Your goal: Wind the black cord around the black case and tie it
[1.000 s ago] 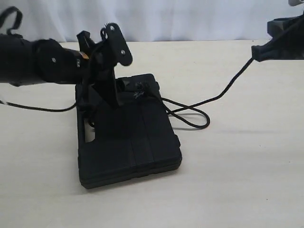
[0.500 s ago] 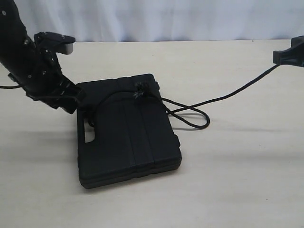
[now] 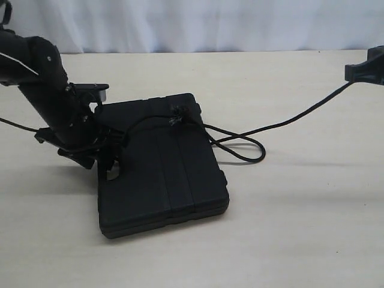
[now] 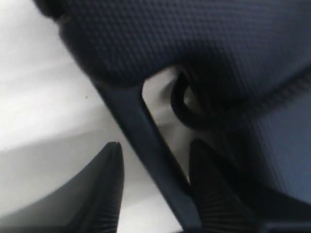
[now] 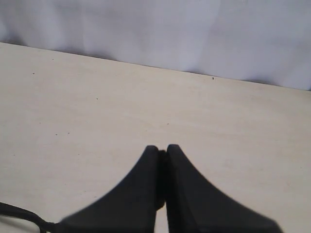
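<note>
Lying flat on the table point(image 3: 300, 228), the black case point(image 3: 162, 174) has the black cord point(image 3: 282, 123) crossing its lid, with the frayed knot near the far edge. The left end effector point(image 4: 155, 145) has its jaws apart, astride the case's handle bar. The right end effector point(image 5: 163, 151), well off to the side, is clamped together on the cord's other end.

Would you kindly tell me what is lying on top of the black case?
The black cord runs across the top of the black case, its frayed knot near the far edge. The left claw covers the handle corner, so anything there is hidden.
</note>
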